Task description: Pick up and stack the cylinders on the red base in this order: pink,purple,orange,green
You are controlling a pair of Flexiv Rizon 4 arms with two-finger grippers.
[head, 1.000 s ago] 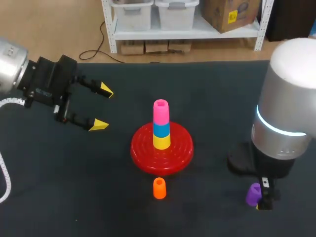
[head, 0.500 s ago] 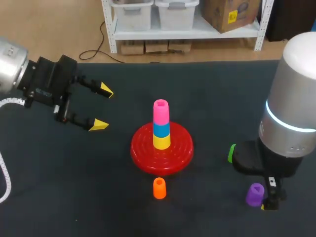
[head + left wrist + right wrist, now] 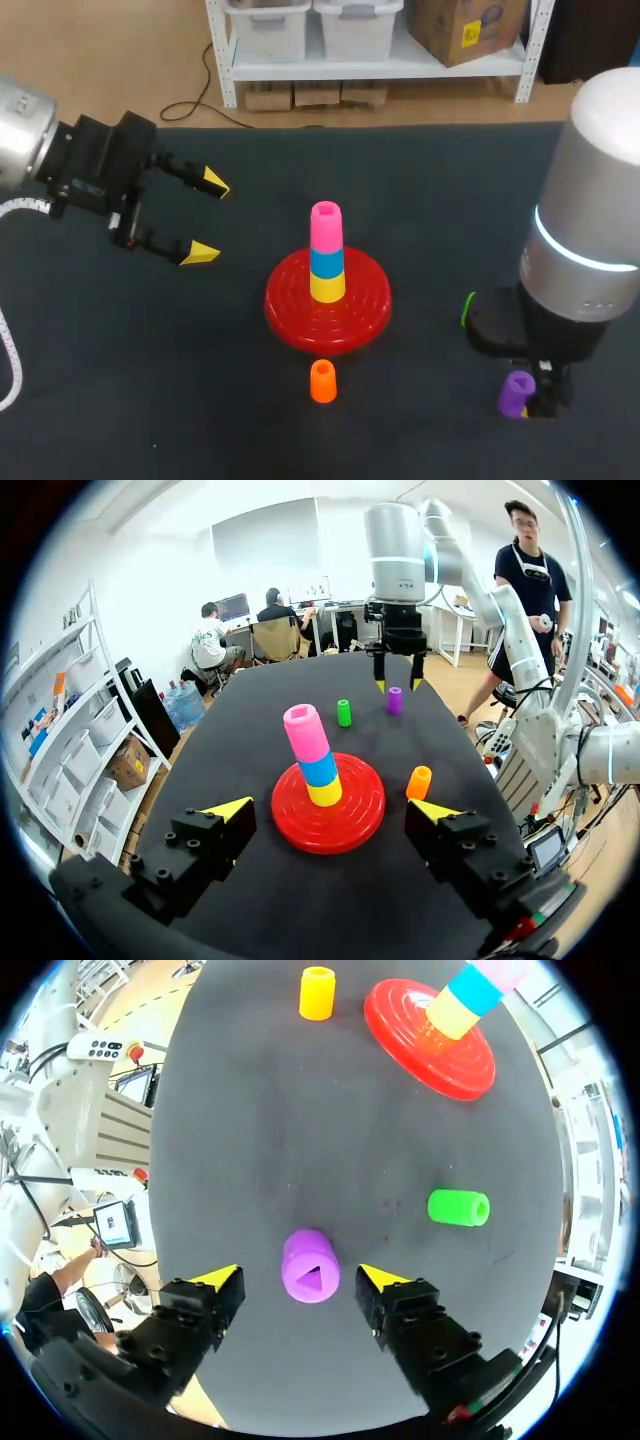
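Observation:
The red base (image 3: 290, 305) stands mid-table with a yellow, a blue and a pink cylinder (image 3: 326, 226) stacked on its peg. The orange cylinder (image 3: 323, 381) stands just in front of the base. The purple cylinder (image 3: 310, 1268) stands upright at the front right, between the fingers of my right gripper (image 3: 300, 1278), which is open with a gap on each side. In the head view the right arm hides most of that gripper (image 3: 535, 400) beside the purple cylinder (image 3: 516, 392). The green cylinder (image 3: 458, 1207) stands upright nearby. My left gripper (image 3: 206, 217) hangs open, left of the base.
The black table cloth (image 3: 420, 200) covers the table up to its far edge. From the left wrist, the base (image 3: 362, 802) lies straight ahead, with the orange cylinder (image 3: 419, 780) beside it and the green (image 3: 344, 712) and purple (image 3: 394, 700) cylinders beyond.
My right arm shifted right, uncovering the green cylinder, and its fingers have drawn in on either side of the purple cylinder. The left arm has not moved.

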